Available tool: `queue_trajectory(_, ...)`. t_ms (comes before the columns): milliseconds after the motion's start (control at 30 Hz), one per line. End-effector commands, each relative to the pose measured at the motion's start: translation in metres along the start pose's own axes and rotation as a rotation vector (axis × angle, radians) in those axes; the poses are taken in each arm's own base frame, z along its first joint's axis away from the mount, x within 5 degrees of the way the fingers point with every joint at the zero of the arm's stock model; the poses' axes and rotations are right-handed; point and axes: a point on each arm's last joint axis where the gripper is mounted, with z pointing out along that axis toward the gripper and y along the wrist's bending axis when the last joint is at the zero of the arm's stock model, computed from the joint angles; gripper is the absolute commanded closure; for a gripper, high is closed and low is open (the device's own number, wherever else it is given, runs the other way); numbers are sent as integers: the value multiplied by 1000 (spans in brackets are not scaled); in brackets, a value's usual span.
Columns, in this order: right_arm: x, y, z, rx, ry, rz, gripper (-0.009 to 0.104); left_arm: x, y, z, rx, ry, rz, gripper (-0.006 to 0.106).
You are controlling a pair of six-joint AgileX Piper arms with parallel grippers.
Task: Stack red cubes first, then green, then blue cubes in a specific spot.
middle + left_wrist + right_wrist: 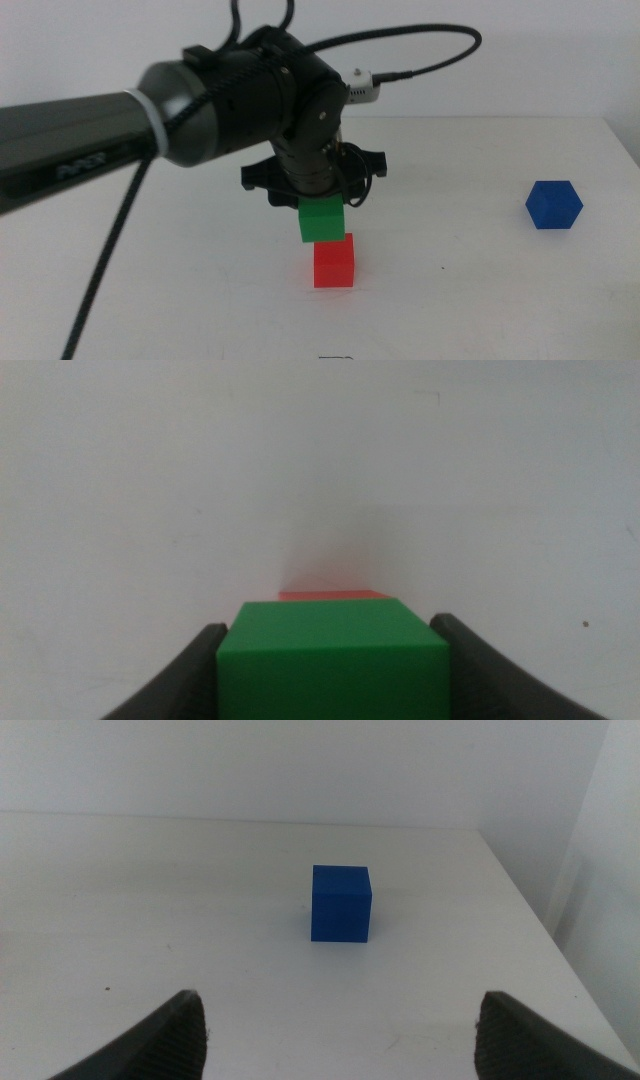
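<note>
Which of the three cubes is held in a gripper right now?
The green cube, clamped by the left gripper just above the red cube; the blue cube sits alone.

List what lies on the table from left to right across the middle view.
Left arm's gripper holding the small matte green cube just above the small matte red cube → small matte blue cube, alone at the right.
</note>
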Motion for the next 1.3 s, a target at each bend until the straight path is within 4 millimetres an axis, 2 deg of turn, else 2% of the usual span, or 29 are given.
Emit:
queue_trajectory(0, -13, 0, -3, 4, -102, -25, 20, -9, -6, -19, 77, -69, -21, 102)
queue_trajectory(233, -13, 0, -3, 4, -103, -26, 20, -4, -10, -5, 83, -19, -59, 102)
queue_trajectory(433, -13, 0, -3, 4, -103, -26, 20, -2, -11, -4, 90, 1, -74, 102)
queue_trajectory(833, -13, 0, -3, 4, -103, -26, 20, 0, -12, 17, 55, 13, -23, 102)
queue_trajectory(1267, -13, 0, -3, 4, -103, -26, 20, -3, -16, 18, 90, -22, -9, 102)
